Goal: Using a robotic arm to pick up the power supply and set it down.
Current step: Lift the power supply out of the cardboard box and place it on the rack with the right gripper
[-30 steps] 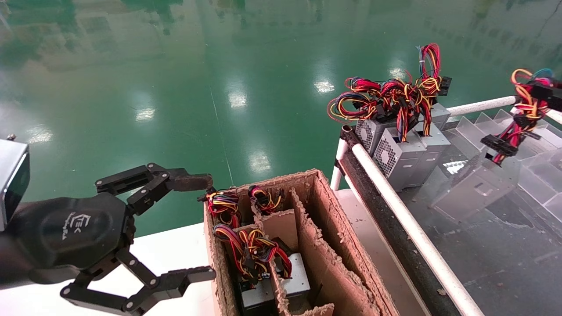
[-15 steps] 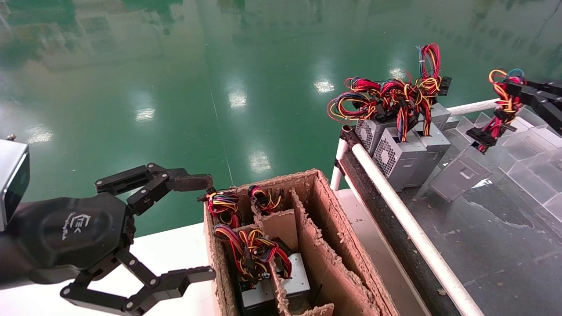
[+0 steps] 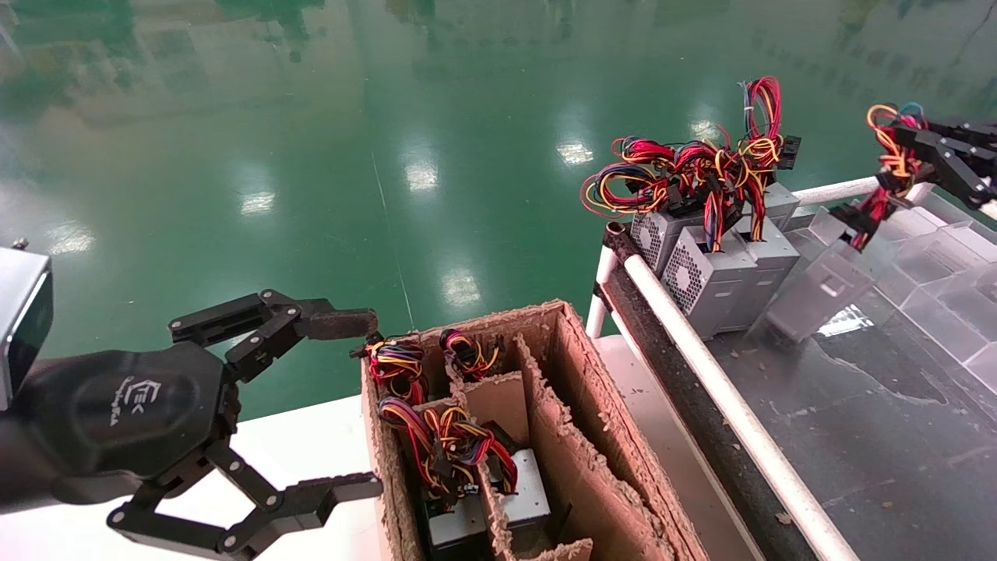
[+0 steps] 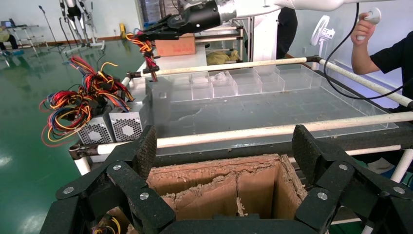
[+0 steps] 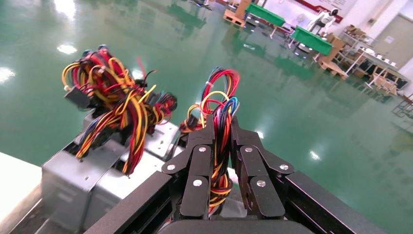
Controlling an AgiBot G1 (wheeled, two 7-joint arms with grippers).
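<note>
Power supply (image 3: pixel 818 292) hangs heavy, tilted, from its soft wire bundle (image 5: pixel 220 141), pinched by right gripper (image 5: pixel 224 146); left gripper (image 3: pixel 354 405) spread, idle.

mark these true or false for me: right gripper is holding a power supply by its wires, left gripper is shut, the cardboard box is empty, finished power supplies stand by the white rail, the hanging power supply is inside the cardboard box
1. The right gripper holds the power supply by its wires. True.
2. The left gripper is shut. False: its jaws are spread wide and hold nothing, beside the cardboard box.
3. The cardboard box is empty. False: wired units lie in its left compartments.
4. Other power supplies stand together by the white rail. True.
5. The hanging power supply is inside the cardboard box. False: it hangs tilted over the dark table, next to the standing units.
</note>
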